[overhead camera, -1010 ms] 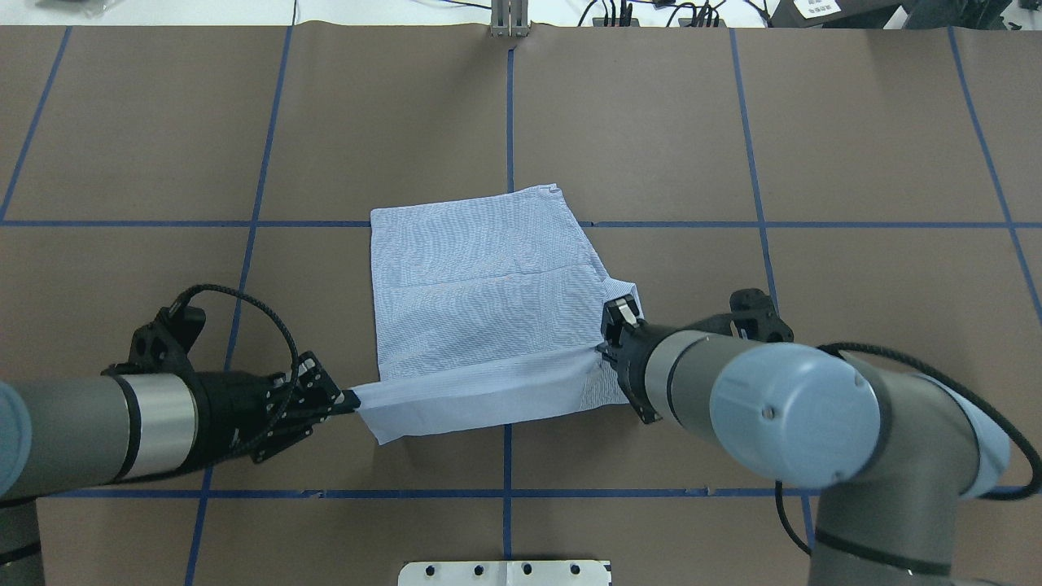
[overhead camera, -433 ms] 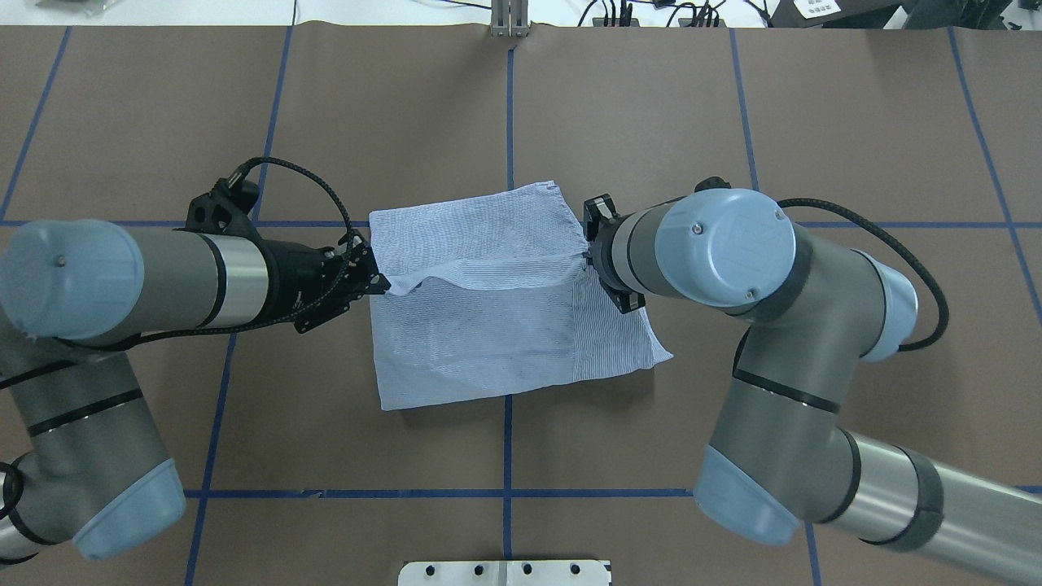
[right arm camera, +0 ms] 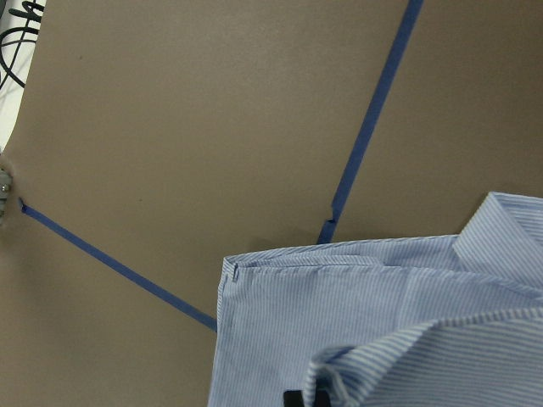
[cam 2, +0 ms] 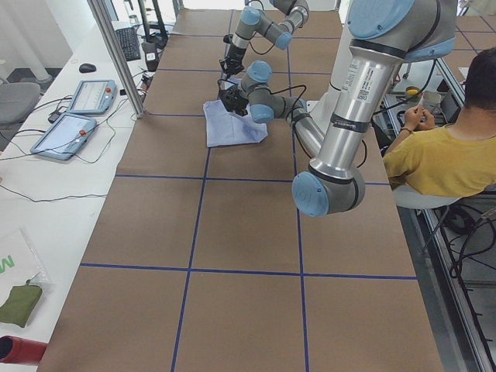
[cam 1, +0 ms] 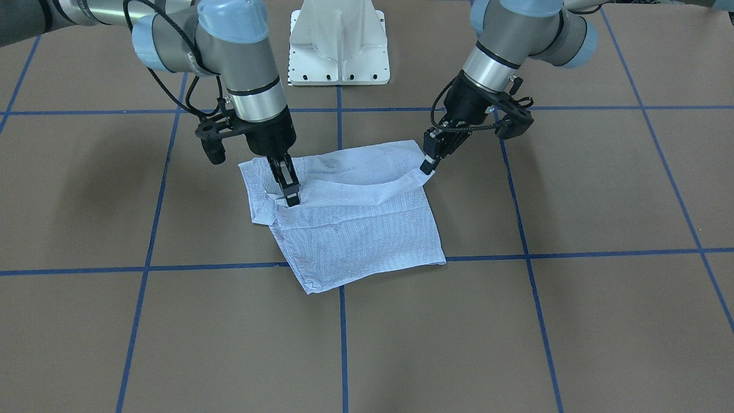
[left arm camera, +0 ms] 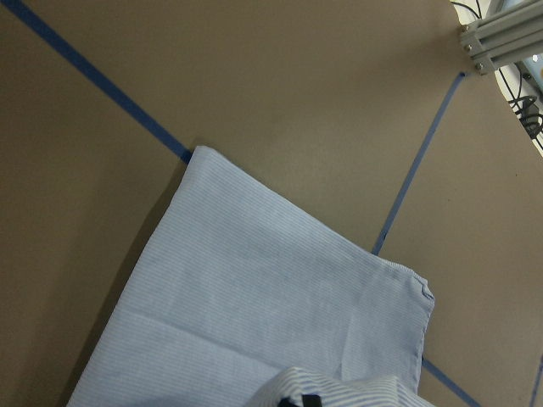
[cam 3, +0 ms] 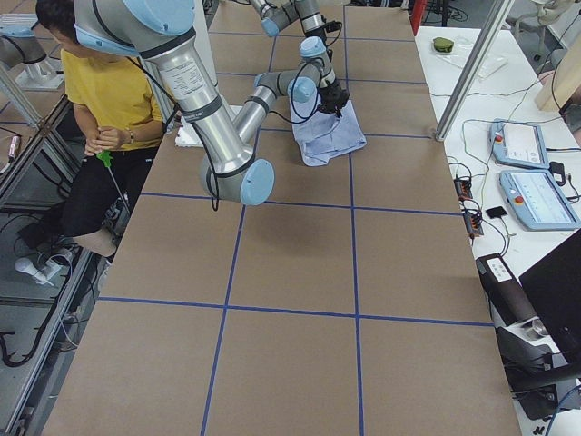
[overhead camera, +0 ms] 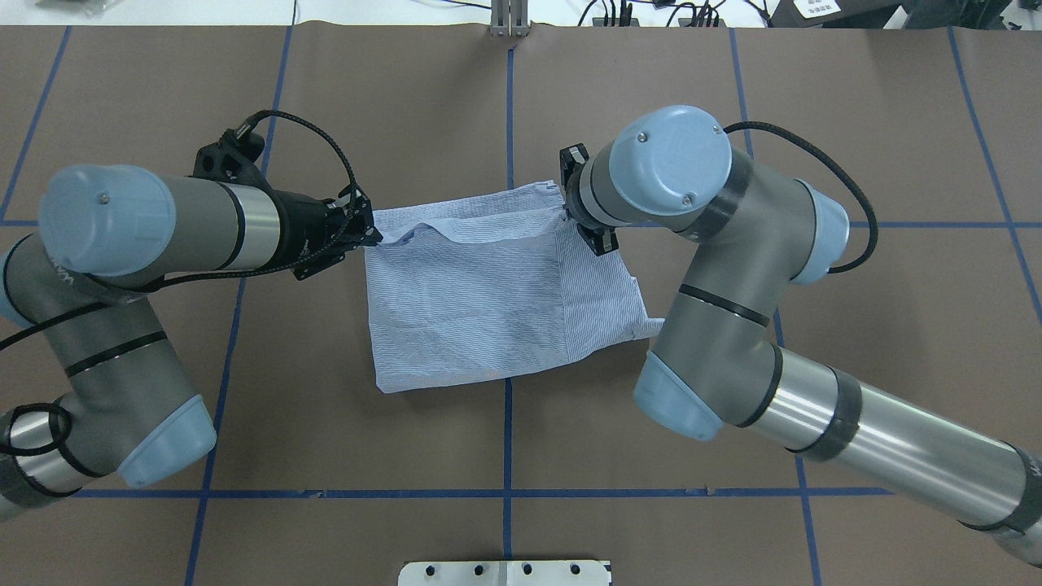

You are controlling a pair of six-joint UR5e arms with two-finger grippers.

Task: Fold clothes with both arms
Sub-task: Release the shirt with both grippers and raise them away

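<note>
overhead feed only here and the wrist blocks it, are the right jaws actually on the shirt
observer: yes, the front-facing view shows the right gripper pointing down, jaws shut on the shirt edge
operator: is the carried edge lifted
observer: from the front it looks raised, sagging in a band across to the left gripper
operator: lower layer flat underneath
observer: the left wrist view shows it lying flat, with only faint creases

Right end effector (cam 1: pixel 292 197), overhead mostly behind its own wrist; shirt (overhead camera: pixel 472 309) tiny in side views.
</note>
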